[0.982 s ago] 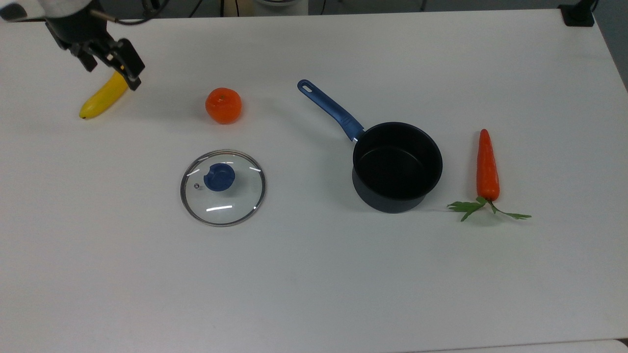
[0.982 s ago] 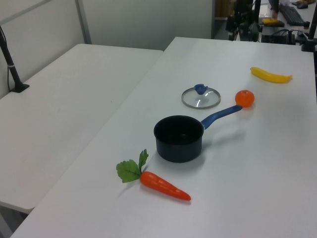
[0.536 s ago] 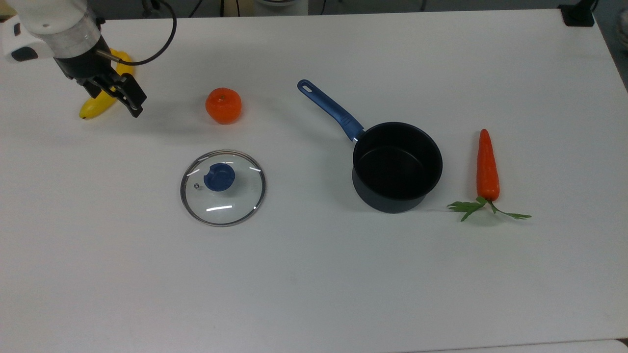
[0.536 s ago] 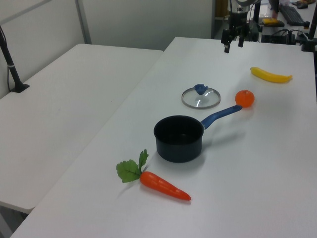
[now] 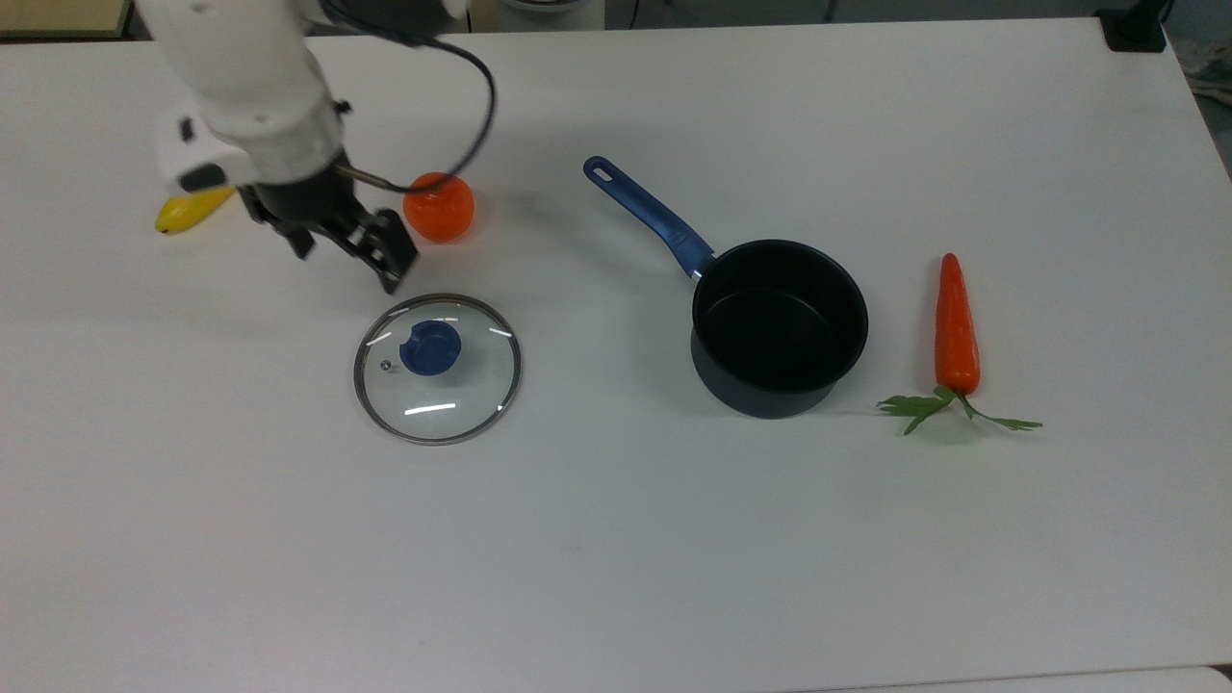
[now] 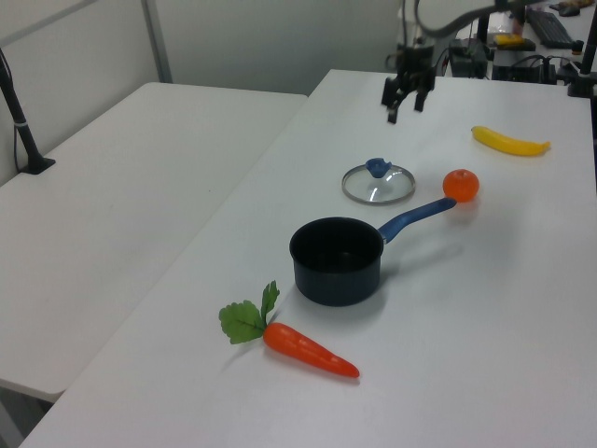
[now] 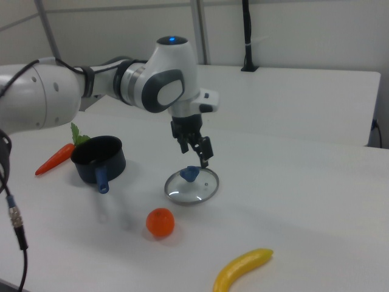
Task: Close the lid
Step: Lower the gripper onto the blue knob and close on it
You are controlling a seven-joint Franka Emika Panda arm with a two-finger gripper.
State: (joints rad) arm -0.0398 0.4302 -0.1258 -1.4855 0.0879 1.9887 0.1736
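**Colleague:** Go from left to right in the top view, please. What do you have?

**Me:** First the banana (image 5: 192, 210), partly under the arm. Next is my gripper (image 5: 348, 252), high above the table, with the fingers apart and nothing between them. Just at its 5 o'clock lies the glass lid (image 5: 438, 368), flat on the white table (image 5: 616, 539), knob up. The orange (image 5: 439, 206) sits at 12 o'clock from the lid, a little apart. Further right stands the saucepan (image 5: 780, 327), open and empty, well apart from the lid at its 3 o'clock, with the blue handle (image 5: 650, 216) pointing to 10 o'clock. Last is the carrot (image 5: 957, 327).

**Colleague:** So the step now?

**Me:** I judge it is the approach to the blue knob (image 5: 429, 347). I want to centre over it, then come straight down with one finger on each side. The knob is small and the glass is slippery, so an off-centre close could push the lid away.

**Colleague:** Any risk afterwards?

**Me:** Maybe the rim catching the pan edge. I would lift clearly higher than the pan.
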